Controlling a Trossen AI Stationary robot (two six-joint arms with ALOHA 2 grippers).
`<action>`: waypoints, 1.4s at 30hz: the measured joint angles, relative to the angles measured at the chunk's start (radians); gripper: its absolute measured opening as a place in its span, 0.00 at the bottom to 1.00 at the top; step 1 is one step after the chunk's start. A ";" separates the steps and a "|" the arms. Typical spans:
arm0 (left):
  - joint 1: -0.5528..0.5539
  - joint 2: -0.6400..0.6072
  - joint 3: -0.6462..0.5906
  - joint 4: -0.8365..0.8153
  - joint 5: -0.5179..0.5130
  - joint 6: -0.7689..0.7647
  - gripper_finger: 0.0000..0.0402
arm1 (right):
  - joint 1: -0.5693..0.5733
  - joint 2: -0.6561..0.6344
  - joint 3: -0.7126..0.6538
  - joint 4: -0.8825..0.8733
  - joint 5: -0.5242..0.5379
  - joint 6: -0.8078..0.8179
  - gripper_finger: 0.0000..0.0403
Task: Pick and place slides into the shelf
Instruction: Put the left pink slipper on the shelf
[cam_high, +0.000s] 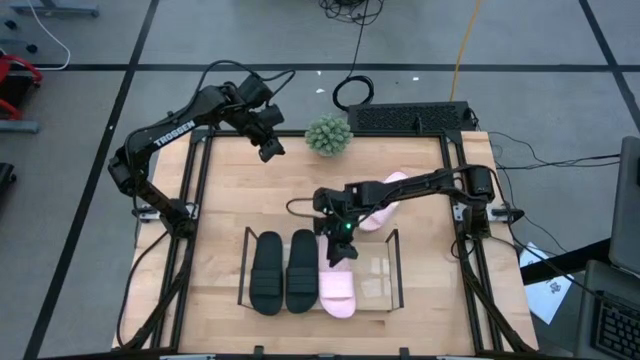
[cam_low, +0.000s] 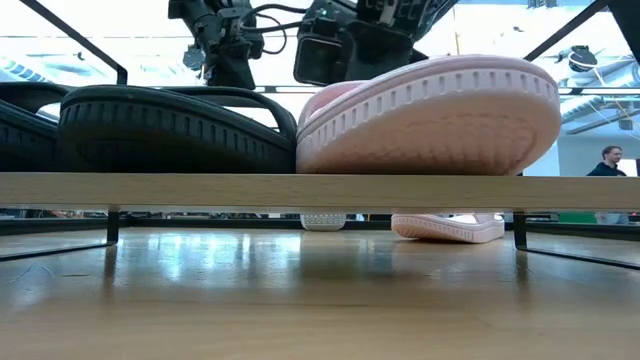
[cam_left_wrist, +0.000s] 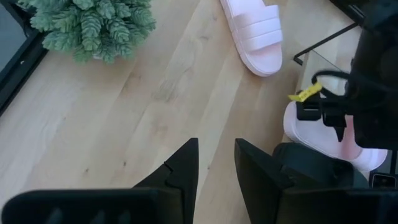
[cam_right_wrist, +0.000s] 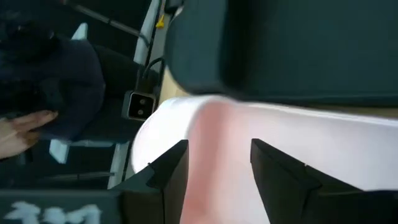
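Note:
Two black slides (cam_high: 267, 272) (cam_high: 302, 272) and one pink slide (cam_high: 338, 290) lie side by side on the clear shelf (cam_high: 392, 270), soles down. The low view shows this pink slide (cam_low: 430, 115) next to a black one (cam_low: 170, 125). The other pink slide (cam_high: 392, 188) lies sole down on the table behind the shelf, partly under my right arm. My right gripper (cam_high: 338, 250) is open, pointing down over the far end of the shelved pink slide (cam_right_wrist: 298, 162). My left gripper (cam_high: 272, 152) is open and empty, above the table's far left. My right gripper stands open over the shelved pink slide's far end (cam_right_wrist: 217, 124), fingers pointing down from above. I cannot tell whether the fingers (cam_right_wrist: 168, 168) touch it. The slide lies flat on the shelf.
A small green plant in a pot (cam_high: 328, 135) stands at the table's far edge, between the arms. The shelf's right part (cam_high: 378, 285) holds nothing. A person's hand (cam_right_wrist: 25, 127) shows beyond the table in the right wrist view, and a person (cam_low: 608, 160) stands in the room.

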 joint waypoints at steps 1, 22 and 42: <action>0.000 0.000 0.000 0.000 0.000 0.000 0.26 | -0.009 -0.009 0.000 -0.002 0.003 0.000 0.41; 0.001 0.000 0.000 -0.002 -0.009 0.026 0.26 | -0.349 -0.236 0.000 -0.505 0.321 -0.154 0.41; 0.003 0.000 0.000 -0.002 -0.104 0.028 0.26 | -0.658 -0.234 -0.178 -0.654 0.341 -0.286 0.41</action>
